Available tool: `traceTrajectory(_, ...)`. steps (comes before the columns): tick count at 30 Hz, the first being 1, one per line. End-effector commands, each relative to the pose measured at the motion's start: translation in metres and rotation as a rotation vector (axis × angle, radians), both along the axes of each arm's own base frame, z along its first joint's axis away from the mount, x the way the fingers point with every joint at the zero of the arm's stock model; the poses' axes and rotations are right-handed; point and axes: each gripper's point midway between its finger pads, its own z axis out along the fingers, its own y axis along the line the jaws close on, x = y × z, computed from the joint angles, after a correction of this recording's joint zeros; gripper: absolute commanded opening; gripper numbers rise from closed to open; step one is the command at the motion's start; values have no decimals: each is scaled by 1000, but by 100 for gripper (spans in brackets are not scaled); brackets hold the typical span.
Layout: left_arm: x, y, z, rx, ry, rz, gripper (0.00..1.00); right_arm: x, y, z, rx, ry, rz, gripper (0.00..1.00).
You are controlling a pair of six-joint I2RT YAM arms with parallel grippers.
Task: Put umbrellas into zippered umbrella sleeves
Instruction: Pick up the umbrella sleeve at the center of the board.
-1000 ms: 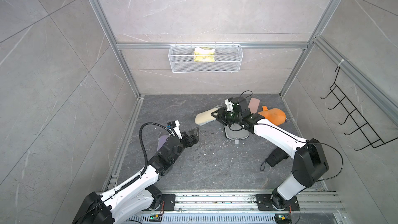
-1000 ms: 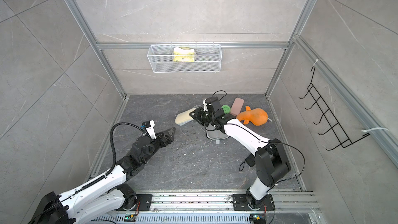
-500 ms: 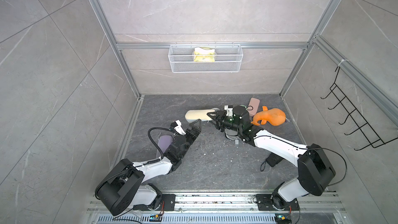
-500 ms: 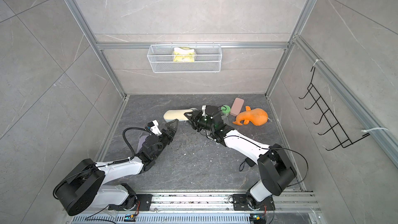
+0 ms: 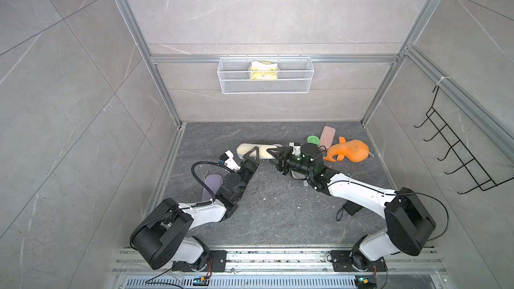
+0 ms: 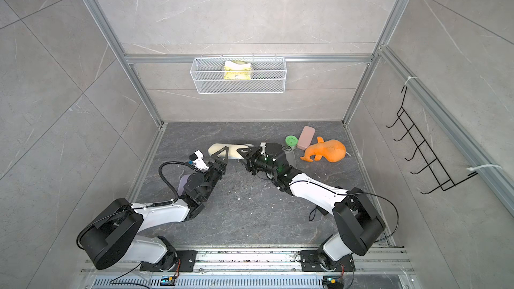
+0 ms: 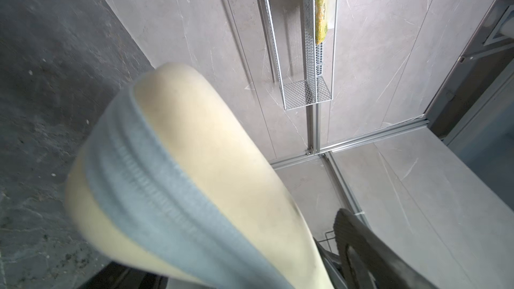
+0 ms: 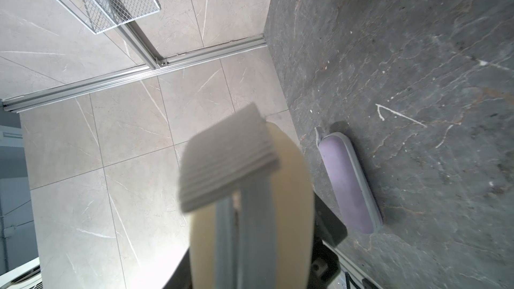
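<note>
ROBOT ARMS SHARE A SLEEVE: Two white-and-black arms meet over the dark stone floor [image 5: 278, 212] of a tiled test cell, with one load between them. It is the cream sleeve [image 5: 244, 149], on the left-arm side of an orange plush toy [image 5: 350, 151], with only the right wrist between sleeve and toy.

The right gripper [image 5: 272, 157] is clamped narrowly on the sleeve's toy-side end. The right wrist view shows the folded grey strap [image 8: 228, 157] jutting past the jaws there.

The left gripper [image 5: 253, 154] reaches in at the end far from the toy, its jaws set either side of the shell. One finger [image 7: 358, 243] shows beside the shell in the left wrist view, but whether the jaws press on the sleeve cannot be told.

The two-ended hold looks meant to keep the rounded case from rolling or twisting while the zipper [image 7: 155, 190] is worked. The zipper reads as closed along the length in view. No umbrella is plainly visible, so whether one is inside cannot be said.

The lilac sleeve [image 5: 212, 183] lies closed, farther from the toy than the cream one and nearer the robot's base, probably parked out of the way. A black item [image 5: 351, 208] with a loop, base-ward of the toy, is half hidden under the right arm, and whether it is a sleeve or an umbrella is unclear. A flat pink case [image 5: 326, 134] and a small green disc [image 5: 313, 139] sit just beside the toy toward the back wall, outside the job.
</note>
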Motion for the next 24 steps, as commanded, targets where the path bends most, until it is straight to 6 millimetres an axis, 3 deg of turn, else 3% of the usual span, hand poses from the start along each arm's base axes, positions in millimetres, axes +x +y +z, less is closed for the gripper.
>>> traceTrajectory(1,10,1,37,-110,-85,45,82,-17,13,20,70,-32,71,34)
traceTrajectory(4,16,-5,38,-166,-80,42,79,-19,15,9,67,-12,72,34)
traceTrajectory(7,20,-8,43,-201,-107,40,60,-20,14,1,70,2,67,37)
traceTrajectory(9,21,-7,44,-224,-117,48,46,-20,10,-4,63,4,52,45)
traceTrajectory(12,21,-3,44,-231,-120,69,34,-20,7,-9,43,-9,43,54)
traceTrajectory(17,17,11,50,-196,-147,127,28,-19,-4,-19,-34,-78,47,71)
traceTrajectory(21,15,24,56,-141,-173,196,27,-28,-16,-33,-150,-169,78,71)
traceTrajectory(24,15,21,59,-108,-181,194,27,-39,-25,-51,-378,-269,119,66)
